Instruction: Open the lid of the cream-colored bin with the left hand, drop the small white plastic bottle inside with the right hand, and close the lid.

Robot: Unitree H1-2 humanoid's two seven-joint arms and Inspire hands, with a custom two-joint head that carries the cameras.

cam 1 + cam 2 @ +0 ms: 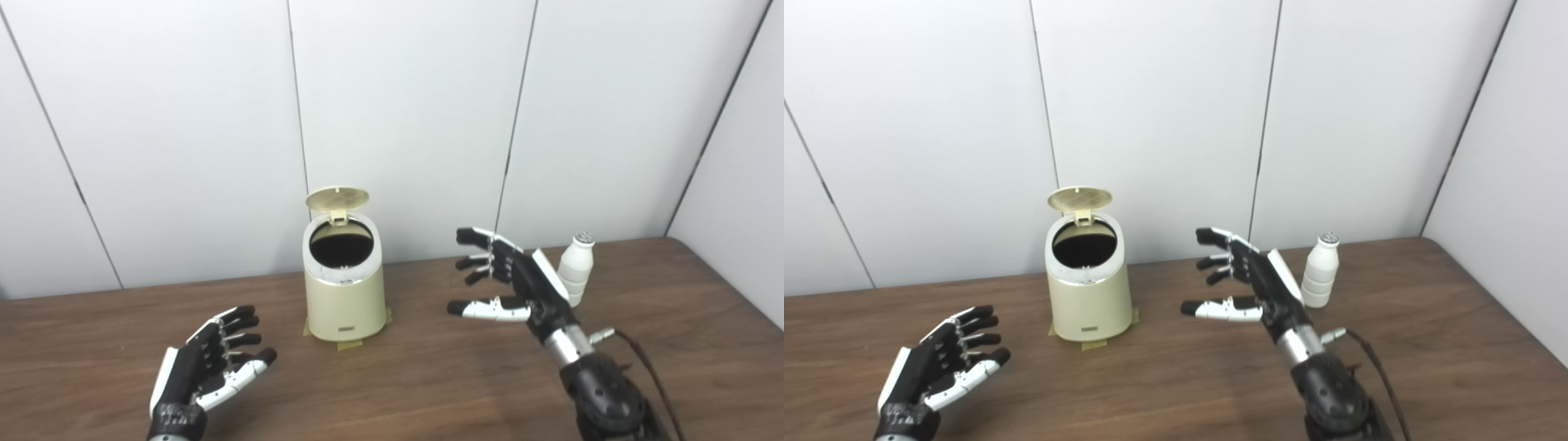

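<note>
Bottle (1320,269) stands upright on the table (1427,343) just behind the right hand (1255,288), which hovers with fingers spread wide and holds nothing, not touching it. To that hand's left sits the bin (344,288), its lid (337,199) tipped up and the dark mouth showing. Further left and nearer the camera, the left hand (211,367) hovers above the table, fingers loosely apart and empty, well apart from the bin.

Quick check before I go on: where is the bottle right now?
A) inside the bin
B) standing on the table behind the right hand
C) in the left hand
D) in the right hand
B: the bottle stands upright on the table behind the open, empty right hand.
</note>
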